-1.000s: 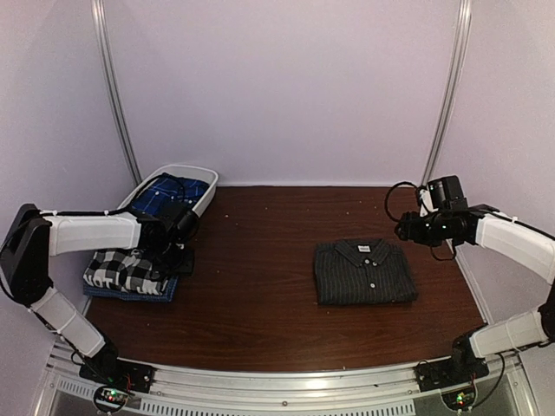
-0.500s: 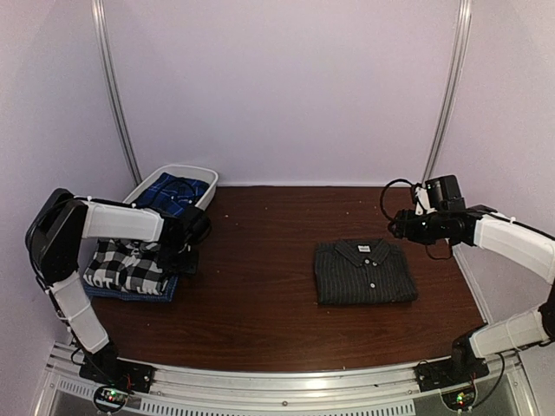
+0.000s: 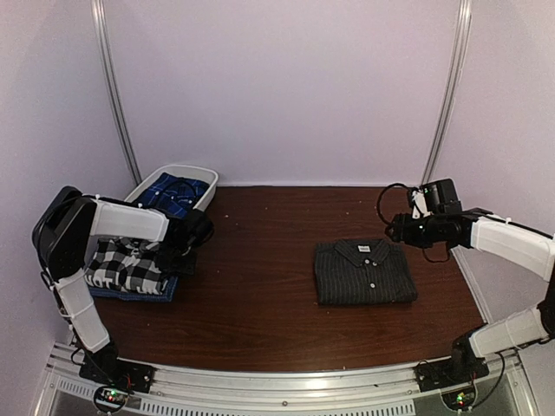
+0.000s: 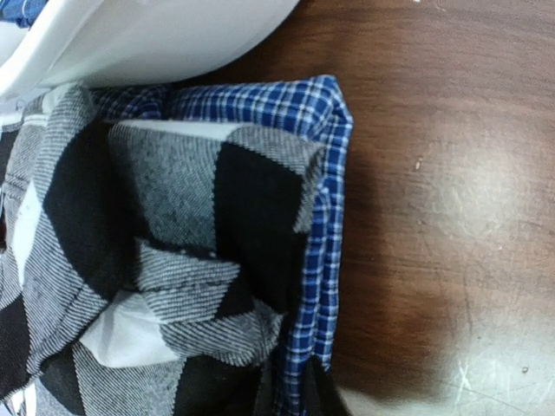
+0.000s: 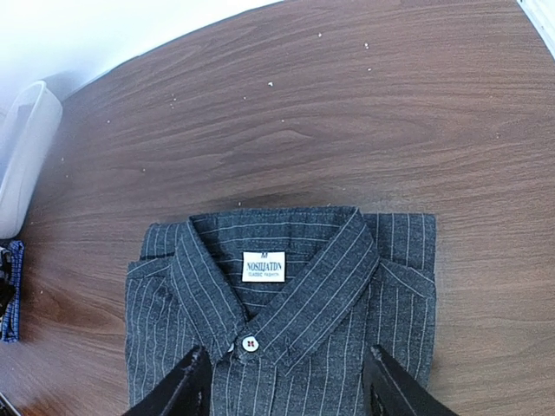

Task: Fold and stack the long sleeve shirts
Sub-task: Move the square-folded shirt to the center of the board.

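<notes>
From above, the dark pinstriped shirt [image 3: 364, 271] lies folded, collar toward 12 o'clock, a little to the 3 o'clock side of the table's [image 3: 260, 286] middle. The right hand [image 3: 395, 230] hovers by its 1 o'clock corner. The right wrist view adds what the top view blurs (a white neck label, a fastened collar button) and shows the fingers [image 5: 178, 386] standing apart, gripping nothing. At 9 o'clock the black-and-white checked shirt [image 3: 128, 264] sits on a blue shirt [image 3: 130, 295], with the left hand [image 3: 186, 247] at the stack's 3 o'clock edge; its fingers are nearly together. The left wrist view reveals the blue layer's fine check and the white bin [image 3: 206, 178] just beside the stack. The table is dark, scuffed wood; pale walls enclose it.
</notes>
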`<action>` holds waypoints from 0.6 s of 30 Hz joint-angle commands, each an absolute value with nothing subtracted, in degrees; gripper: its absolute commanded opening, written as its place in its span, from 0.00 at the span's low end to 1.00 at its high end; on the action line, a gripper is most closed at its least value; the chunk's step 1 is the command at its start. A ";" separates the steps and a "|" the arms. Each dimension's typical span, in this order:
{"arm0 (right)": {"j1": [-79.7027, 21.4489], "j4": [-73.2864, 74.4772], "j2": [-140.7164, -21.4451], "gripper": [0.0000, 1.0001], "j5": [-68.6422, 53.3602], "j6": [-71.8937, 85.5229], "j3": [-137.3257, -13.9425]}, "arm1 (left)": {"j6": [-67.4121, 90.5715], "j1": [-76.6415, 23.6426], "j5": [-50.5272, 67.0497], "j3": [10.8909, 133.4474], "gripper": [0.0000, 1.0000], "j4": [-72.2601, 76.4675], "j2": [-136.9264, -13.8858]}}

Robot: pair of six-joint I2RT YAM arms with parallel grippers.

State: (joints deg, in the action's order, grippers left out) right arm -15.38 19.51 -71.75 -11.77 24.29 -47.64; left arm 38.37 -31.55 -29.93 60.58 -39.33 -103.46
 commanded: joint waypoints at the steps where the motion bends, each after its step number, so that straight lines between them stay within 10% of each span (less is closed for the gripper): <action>1: -16.08 17.75 -72.32 0.60 -12.39 24.62 -46.94 | 38.35 -31.16 -32.11 62.20 0.01 -40.26 -104.84; 18: -16.08 16.88 -71.82 0.60 -13.40 23.70 -47.93 | 45.50 -43.17 -10.38 77.16 0.00 -38.02 -110.15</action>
State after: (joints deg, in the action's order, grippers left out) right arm -15.70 18.11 -72.12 -12.82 24.21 -47.62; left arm 42.37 -39.99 -17.06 71.40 -41.19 -106.06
